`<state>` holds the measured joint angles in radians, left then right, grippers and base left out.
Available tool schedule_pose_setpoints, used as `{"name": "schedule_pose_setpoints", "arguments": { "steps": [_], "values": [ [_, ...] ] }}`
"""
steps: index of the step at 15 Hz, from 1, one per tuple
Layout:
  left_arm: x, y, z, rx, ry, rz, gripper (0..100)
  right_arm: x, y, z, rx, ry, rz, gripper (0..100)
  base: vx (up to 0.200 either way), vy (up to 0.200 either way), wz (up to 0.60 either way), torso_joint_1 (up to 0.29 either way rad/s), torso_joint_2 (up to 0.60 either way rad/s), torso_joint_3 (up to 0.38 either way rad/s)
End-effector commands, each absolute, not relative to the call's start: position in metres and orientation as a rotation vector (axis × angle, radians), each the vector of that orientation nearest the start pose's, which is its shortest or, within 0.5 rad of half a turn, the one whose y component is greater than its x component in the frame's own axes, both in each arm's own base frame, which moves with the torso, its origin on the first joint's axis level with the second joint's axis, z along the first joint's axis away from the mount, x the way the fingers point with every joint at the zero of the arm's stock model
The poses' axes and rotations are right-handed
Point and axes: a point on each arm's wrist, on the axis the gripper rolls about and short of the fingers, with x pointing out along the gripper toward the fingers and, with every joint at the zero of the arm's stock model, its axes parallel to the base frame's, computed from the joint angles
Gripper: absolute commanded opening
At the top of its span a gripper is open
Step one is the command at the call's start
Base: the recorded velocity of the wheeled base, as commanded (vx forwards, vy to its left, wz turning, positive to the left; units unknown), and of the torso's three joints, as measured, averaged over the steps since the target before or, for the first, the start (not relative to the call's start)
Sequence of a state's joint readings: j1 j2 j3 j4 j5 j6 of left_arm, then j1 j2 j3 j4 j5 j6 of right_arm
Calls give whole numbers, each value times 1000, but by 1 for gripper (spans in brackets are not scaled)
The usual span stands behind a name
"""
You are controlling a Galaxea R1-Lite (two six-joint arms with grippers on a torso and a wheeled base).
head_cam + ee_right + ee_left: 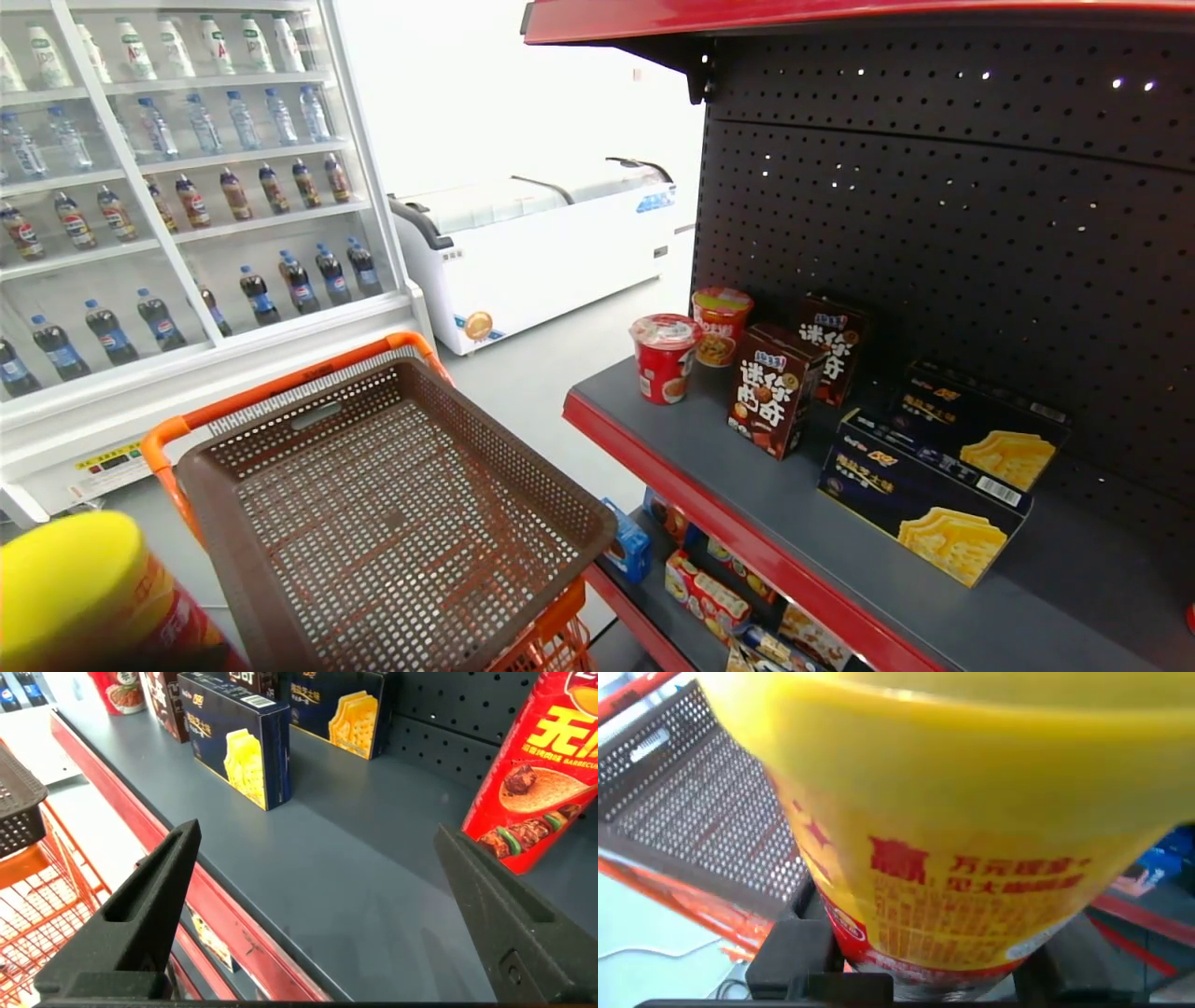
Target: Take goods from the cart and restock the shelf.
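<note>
Your left gripper clamps a yellow-lidded can, lower left beside the cart, ready for shelving. Your right gripper gapes empty over the shelf.

Head camera looks down over basket and shelf. Left wrist camera sits tight against a can. Right wrist camera faces shelf beyond its gripper, sharing 2 blue boxes with head view.

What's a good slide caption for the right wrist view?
Open right gripper over the grey metal shelf, beside a tall red crisp canister, dark blue cracker boxes beyond.
</note>
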<state>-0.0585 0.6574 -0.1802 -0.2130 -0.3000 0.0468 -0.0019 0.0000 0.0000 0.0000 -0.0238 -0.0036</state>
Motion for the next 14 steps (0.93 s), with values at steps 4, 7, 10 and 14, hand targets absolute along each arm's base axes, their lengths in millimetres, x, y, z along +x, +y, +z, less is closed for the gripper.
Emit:
{"name": "schedule_pose_setpoints", "arguments": {
  "steps": [4, 7, 10, 14],
  "values": [
    [-4, -6, 132, 31, 89, -351, 0, -23, 0, 75, -6, 2, -21, 100, 0, 0, 0, 0, 0, 0],
    [-7, -6, 129, 36, 76, -359, 0, -23, 0, 75, -5, 2, -20, 100, 0, 0, -600, -1, -2, 2],
    [-12, -6, 130, 34, 37, -352, 0, -23, 0, 76, -3, -2, -20, 100, 0, 0, -600, 7, 6, 4],
    [-21, -5, 118, 13, 56, -352, 0, -23, 0, 75, -2, 0, -20, 100, 0, 0, -600, 1, 2, 2]
  ]
}}
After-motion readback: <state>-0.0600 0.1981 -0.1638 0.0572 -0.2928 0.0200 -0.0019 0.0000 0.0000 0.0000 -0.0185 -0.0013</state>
